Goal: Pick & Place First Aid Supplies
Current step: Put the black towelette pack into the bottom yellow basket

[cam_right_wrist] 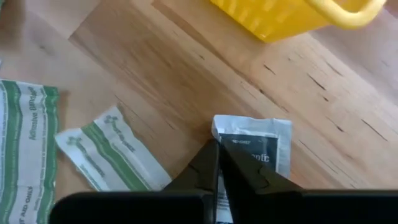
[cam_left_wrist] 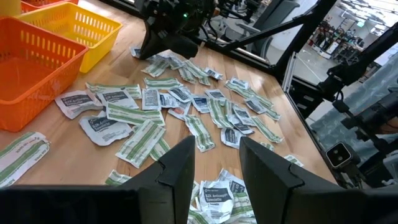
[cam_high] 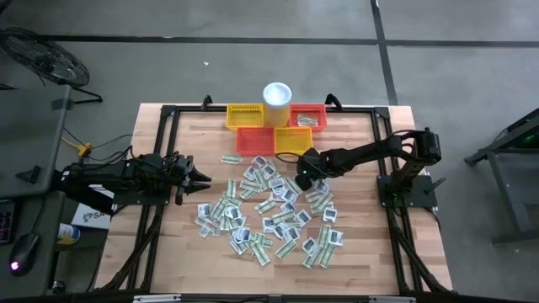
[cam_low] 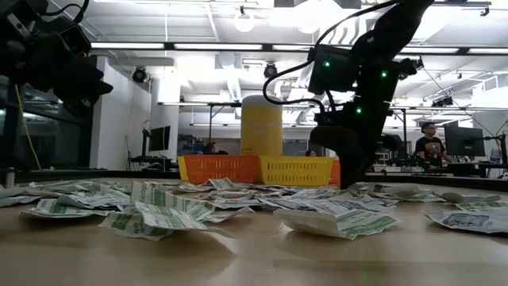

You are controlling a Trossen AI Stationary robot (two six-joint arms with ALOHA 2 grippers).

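Several dozen flat sachets (cam_high: 269, 210), white, grey and green-striped, lie scattered over the middle of the wooden table. My right gripper (cam_right_wrist: 217, 149) is down at the pile's far edge, just in front of a yellow basket (cam_high: 292, 139), and is shut on one white sachet with dark print (cam_right_wrist: 258, 146). It also shows in the high view (cam_high: 303, 174) and reaches table height in the low view (cam_low: 349, 171). My left gripper (cam_left_wrist: 214, 165) hovers open above the pile's left side (cam_high: 200, 177), touching nothing. My right gripper pinches the white dark-printed sachet between its two fingers at one side edge near a corner (cam_right_wrist: 229, 138). The fingers come from above, slanting down from the table's right. The sachet looks flat on the wood; I cannot tell whether it is lifted.
Four mesh baskets stand at the table's far edge: yellow (cam_high: 245, 115), red (cam_high: 308, 115), red-orange (cam_high: 255, 140) and the yellow one. A yellow tub with a white lid (cam_high: 277, 93) stands between the rear two. Two green-striped sachets (cam_right_wrist: 109, 152) lie beside the held one. Bare wood runs along the near edge.
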